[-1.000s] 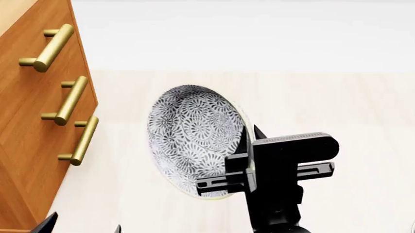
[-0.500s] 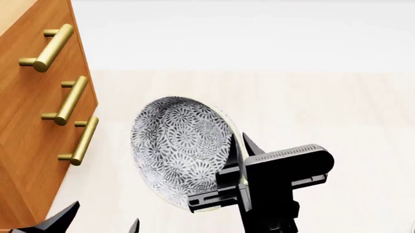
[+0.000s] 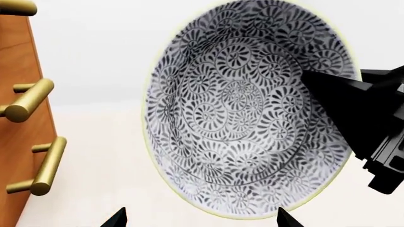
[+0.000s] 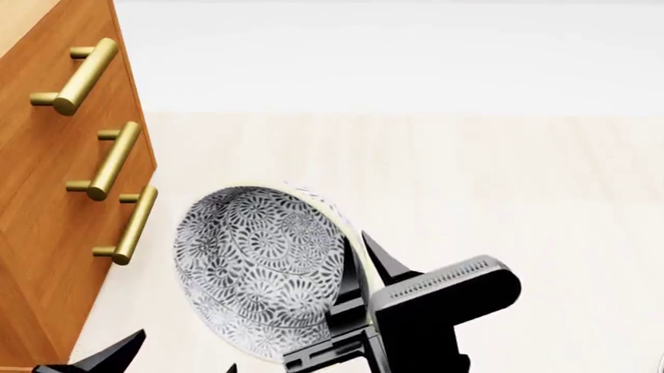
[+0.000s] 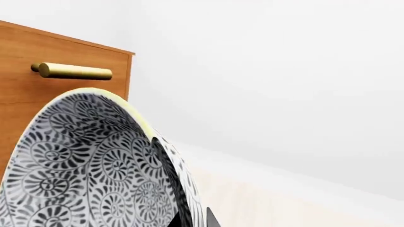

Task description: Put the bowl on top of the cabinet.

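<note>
Floor: pale wood.
Cabinet: orange-brown, beside the bowl.
Bowl: tipped on edge.
Right gripper: clamped on its rim.
Left gripper: only its fingertips show, spread apart and holding nothing.

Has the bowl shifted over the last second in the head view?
Yes. The bowl, clamped by the right gripper, has moved left and lower in the view, closer to the cabinet and its handles.
</note>
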Tool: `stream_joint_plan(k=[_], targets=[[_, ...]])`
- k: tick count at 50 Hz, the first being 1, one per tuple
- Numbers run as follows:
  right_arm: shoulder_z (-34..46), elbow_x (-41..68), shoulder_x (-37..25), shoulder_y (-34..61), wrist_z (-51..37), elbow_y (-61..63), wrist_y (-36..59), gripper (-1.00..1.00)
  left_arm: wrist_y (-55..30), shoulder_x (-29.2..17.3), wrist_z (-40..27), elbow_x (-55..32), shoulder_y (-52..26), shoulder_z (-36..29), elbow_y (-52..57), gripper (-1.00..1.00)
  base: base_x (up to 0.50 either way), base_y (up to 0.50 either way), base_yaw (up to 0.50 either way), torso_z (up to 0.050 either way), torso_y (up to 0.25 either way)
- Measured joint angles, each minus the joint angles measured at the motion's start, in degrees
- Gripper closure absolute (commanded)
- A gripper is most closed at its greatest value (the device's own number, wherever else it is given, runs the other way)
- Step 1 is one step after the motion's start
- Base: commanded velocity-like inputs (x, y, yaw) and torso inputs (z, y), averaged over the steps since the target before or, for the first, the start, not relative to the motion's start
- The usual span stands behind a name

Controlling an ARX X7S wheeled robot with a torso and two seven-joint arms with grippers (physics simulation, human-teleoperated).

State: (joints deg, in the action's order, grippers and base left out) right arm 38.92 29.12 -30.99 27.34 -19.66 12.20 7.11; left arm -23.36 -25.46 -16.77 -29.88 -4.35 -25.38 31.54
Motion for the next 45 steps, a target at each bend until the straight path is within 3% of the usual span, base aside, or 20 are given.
stream_joint_plan(k=[13,45], targets=[[0.22,-0.46,-0.64,-0.79,0.38,0.26,-1.02,1.0,-0.71,-0.2,-0.81,0.53,-0.73,-0.13,0.09,-1.0,0.0,0.0,0.0,0.0,0.001],[1.02,-1.6,-1.53,-2.44,0.31,1.79,-2.47,1.0,-8.99,0.41,-3.6,-1.09,-10.77,1.43,-1.63,-1.0,0.0,0.0,0.0,0.0,0.0]])
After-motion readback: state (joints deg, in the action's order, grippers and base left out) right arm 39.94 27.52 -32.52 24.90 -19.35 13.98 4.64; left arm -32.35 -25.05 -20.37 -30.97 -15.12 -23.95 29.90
